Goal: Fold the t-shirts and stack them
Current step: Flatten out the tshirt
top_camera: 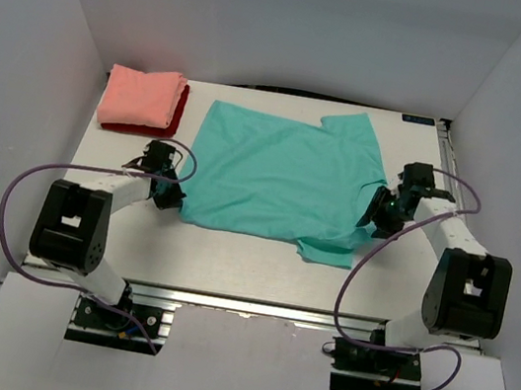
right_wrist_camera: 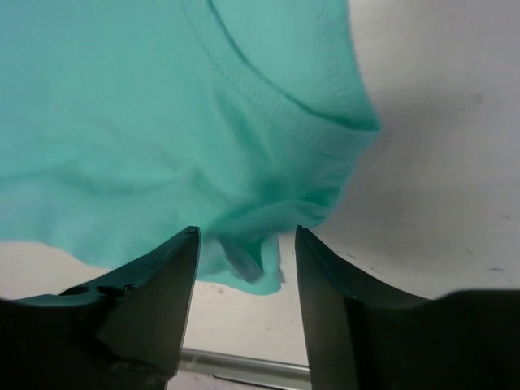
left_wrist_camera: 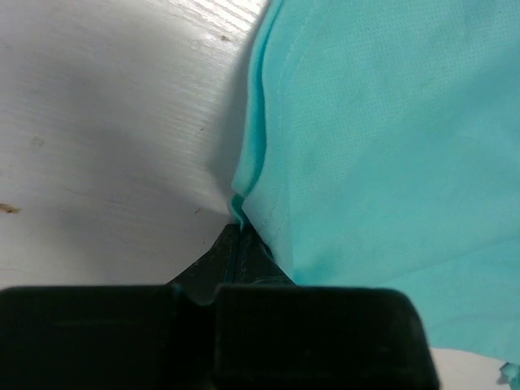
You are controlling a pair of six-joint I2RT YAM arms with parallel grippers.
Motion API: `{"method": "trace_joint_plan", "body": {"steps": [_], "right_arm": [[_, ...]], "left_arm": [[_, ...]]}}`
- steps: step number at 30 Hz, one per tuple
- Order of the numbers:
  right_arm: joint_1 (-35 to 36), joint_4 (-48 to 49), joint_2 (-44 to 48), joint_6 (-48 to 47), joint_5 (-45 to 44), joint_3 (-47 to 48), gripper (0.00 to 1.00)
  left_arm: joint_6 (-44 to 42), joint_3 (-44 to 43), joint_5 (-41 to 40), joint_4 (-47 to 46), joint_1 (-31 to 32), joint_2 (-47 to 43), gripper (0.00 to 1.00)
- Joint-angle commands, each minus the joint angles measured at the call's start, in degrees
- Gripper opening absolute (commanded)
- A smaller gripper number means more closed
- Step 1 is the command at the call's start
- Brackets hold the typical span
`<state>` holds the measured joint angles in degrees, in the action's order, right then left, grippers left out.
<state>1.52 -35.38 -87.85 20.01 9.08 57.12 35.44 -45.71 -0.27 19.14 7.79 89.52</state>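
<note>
A teal t-shirt (top_camera: pixel 284 174) lies spread flat on the middle of a white worktop (top_camera: pixel 230 260), its collar towards the right and its hem towards the left. At the far left corner a folded salmon-pink t-shirt (top_camera: pixel 140 97) sits on top of a folded dark red t-shirt (top_camera: pixel 141 129), whose edges show along the pink one's near and right sides.

The left fingers (top_camera: pixel 168 195) rest at the near left corner of the teal shirt. In the left wrist view they are closed together (left_wrist_camera: pixel 236 244), pinching a small fold of the shirt's hem at their tips.

The right fingers (top_camera: pixel 380 218) sit at the shirt's right edge, just beside the collar. In the right wrist view they stand apart (right_wrist_camera: pixel 183 252), with a loose bunch of teal cloth lying in the gap beyond their tips, touching neither.
</note>
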Motion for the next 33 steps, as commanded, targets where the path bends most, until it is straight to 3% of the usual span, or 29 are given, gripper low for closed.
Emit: {"method": "trace_joint_plan", "body": {"steps": [1,3,8,11,13,18,26,33], "right_arm": [[0.06,0.75,5.23,1.08,-7.23,3.96,0.65],[0.06,0.66,7.86,1.17,-8.81,3.96,0.7],[0.67,-0.66,13.57,1.96,-6.71,1.69,0.69],[1.2,0.21,19.46,2.4,-4.34,-4.72,0.62],[1.64,0.92,24.21,2.66,-2.58,-9.65,0.5],[4.72,2.23,29.4,6.6,-5.64,-17.55,0.43],[13.93,12.43,28.8,15.4,-14.26,-27.32,0.44],[16.59,17.88,26.07,18.75,-21.12,-29.7,0.57]], "left_arm": [[-0.02,0.89,-5.34,2.48,0.12,-2.23,0.0],[-0.2,0.8,-7.63,4.49,0.12,-3.99,0.0],[-0.02,1.15,-11.24,7.32,0.12,-7.51,0.0],[0.15,2.12,-11.33,6.97,0.12,-9.36,0.0],[0.24,2.3,-9.93,6.44,0.12,-9.62,0.0],[0.94,2.3,-8.87,5.65,0.12,-9.97,0.0],[0.95,1.59,-8.34,6.18,0.12,-10.85,0.0],[0.95,1.51,-8.08,6.18,0.12,-11.03,0.0]]}}
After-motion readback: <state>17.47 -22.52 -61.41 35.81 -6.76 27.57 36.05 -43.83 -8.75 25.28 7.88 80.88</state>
